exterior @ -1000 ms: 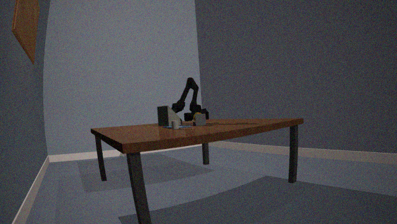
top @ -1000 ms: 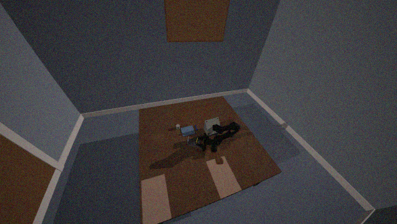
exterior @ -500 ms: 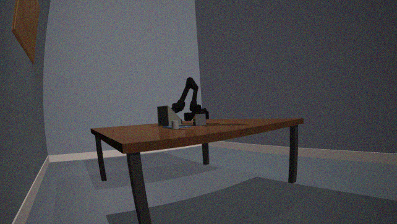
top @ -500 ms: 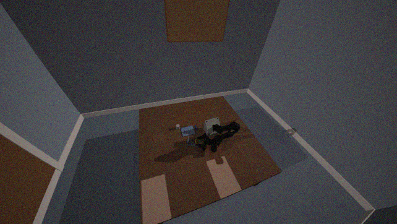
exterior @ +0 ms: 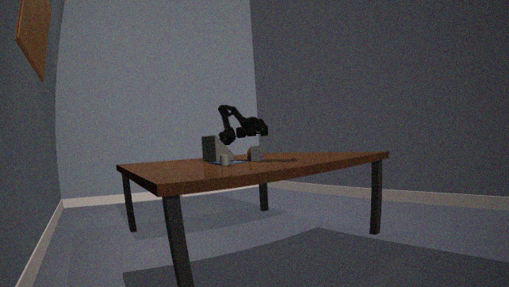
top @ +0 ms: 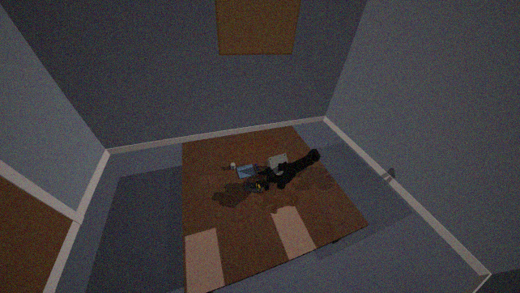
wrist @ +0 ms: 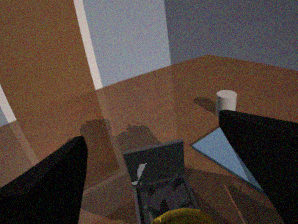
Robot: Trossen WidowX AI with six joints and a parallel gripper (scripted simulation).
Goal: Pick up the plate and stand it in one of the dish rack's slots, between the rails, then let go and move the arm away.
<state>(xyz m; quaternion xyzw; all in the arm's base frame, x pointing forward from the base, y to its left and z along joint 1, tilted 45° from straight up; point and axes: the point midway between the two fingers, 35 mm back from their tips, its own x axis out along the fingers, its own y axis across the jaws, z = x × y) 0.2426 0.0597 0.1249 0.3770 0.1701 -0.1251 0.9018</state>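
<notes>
The yellow plate (top: pixel 258 186) (exterior: pixel 249 154) (wrist: pixel 184 217) appears to stand upright in the dish rack. Its upper edge shows as an arc at the bottom of the wrist view; its lower part is hidden, and I cannot tell exactly which slot it is in. The grey dish rack (top: pixel 250 187) (exterior: pixel 257 154) (wrist: pixel 156 159) stands on the table, with a raised end panel. My gripper (exterior: pixel 261 134) (wrist: pixel 154 131) is open and empty, above the rack and clear of the plate. In the top view its fingers are too dark to make out.
A flat blue object (top: pixel 245 171) (wrist: pixel 214 146) lies beside the rack. A small white cylinder (top: pixel 232 165) (exterior: pixel 224 159) (wrist: pixel 226 101) stands beyond it. A tall grey wedge-shaped block (top: pixel 277 161) (exterior: pixel 208 148) stands near the arm. All are on the brown table (top: pixel 202 170) (exterior: pixel 158 172).
</notes>
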